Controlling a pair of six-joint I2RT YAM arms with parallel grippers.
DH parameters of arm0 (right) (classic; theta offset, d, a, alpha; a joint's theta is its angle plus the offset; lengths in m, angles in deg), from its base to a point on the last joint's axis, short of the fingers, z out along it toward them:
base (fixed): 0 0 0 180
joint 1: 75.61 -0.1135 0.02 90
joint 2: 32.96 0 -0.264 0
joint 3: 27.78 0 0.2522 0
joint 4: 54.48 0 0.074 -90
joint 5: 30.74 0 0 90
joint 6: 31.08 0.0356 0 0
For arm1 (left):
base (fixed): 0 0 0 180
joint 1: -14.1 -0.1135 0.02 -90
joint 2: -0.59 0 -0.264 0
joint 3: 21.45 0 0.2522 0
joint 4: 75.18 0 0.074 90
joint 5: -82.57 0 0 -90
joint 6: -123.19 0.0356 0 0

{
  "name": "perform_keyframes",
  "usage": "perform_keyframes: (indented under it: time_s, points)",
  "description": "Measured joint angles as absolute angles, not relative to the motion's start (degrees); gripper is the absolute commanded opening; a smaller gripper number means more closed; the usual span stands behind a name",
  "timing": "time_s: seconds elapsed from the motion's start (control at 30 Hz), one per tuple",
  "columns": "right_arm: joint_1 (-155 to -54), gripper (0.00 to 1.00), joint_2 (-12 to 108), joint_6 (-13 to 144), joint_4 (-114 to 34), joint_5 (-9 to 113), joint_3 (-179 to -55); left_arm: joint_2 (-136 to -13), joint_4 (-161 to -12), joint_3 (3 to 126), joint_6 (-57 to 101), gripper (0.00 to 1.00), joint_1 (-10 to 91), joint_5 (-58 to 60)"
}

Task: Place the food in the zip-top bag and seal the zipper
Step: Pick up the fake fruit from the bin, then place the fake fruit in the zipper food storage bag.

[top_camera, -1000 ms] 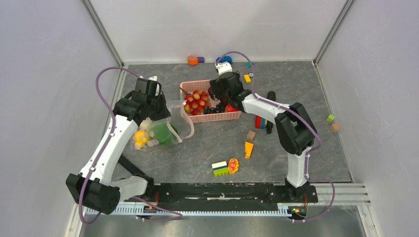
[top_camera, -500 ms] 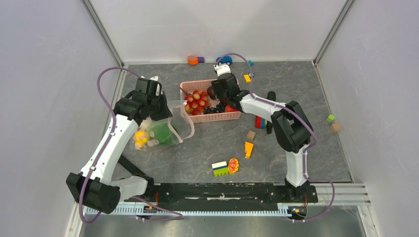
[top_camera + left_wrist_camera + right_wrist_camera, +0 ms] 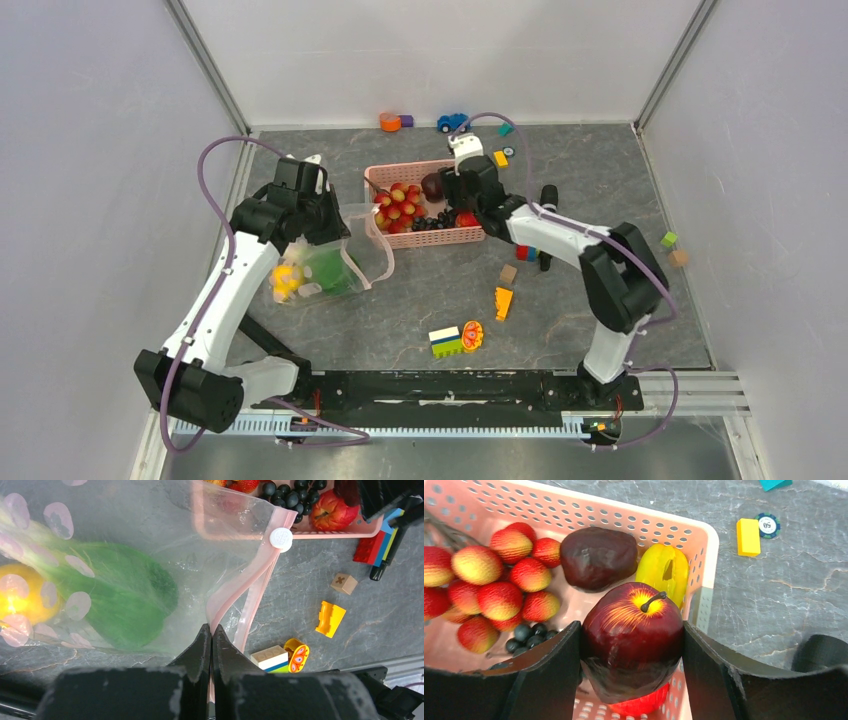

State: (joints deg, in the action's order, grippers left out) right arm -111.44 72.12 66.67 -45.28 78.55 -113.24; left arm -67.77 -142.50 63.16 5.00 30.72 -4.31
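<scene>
Jaws of my right gripper (image 3: 631, 630) clamp the dark red apple (image 3: 629, 645) above the pink basket (image 3: 704, 545). My left gripper (image 3: 211, 632) is pressed together on the zip-top bag (image 3: 125, 540) at its zipper (image 3: 250, 585). The bag's mouth gapes just left of the basket, so I judge the apple goes leftward.

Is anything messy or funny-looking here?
Nothing is spilled or broken. Toy blocks lie scattered on the table outside the pink basket, and the bag has its pink strip bent open.

Basket (image 3: 440, 241) right of bag (image 3: 372, 256), perhaps touching
</scene>
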Motion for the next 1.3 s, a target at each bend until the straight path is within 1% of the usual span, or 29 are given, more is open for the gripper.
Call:
perform_keyframes:
  time_s: [0.27, 0.4, 0.67, 0.93, 1.13, 1.3]
  points:
    - [-111.70, 0.33, 55.27, 68.81, -55.75, 73.39, -97.16, -67.77, -142.33, 63.14, 5.00, 0.02, 30.72, -2.70]
    - [-113.06, 0.33, 49.58, 69.67, -60.49, 70.09, -90.01, -67.77, -142.31, 63.05, 5.03, 0.02, 30.72, -2.54]
    - [-118.85, 0.33, 41.43, 69.82, -66.41, 66.68, -81.97, -67.77, -142.26, 62.72, 5.03, 0.02, 30.72, -2.52]
    - [-124.21, 0.33, 38.83, 69.82, -77.98, 59.97, -75.41, -67.77, -142.26, 62.70, 5.03, 0.02, 30.72, -2.35]
    - [-127.92, 0.34, 39.99, 69.75, -85.50, 55.84, -75.17, -67.77, -142.24, 62.61, 5.07, 0.02, 30.72, -1.10]
    - [-129.65, 0.33, 43.44, 69.78, -87.86, 53.76, -76.20, -67.75, -141.78, 62.39, 5.94, 0.02, 30.72, 2.22]
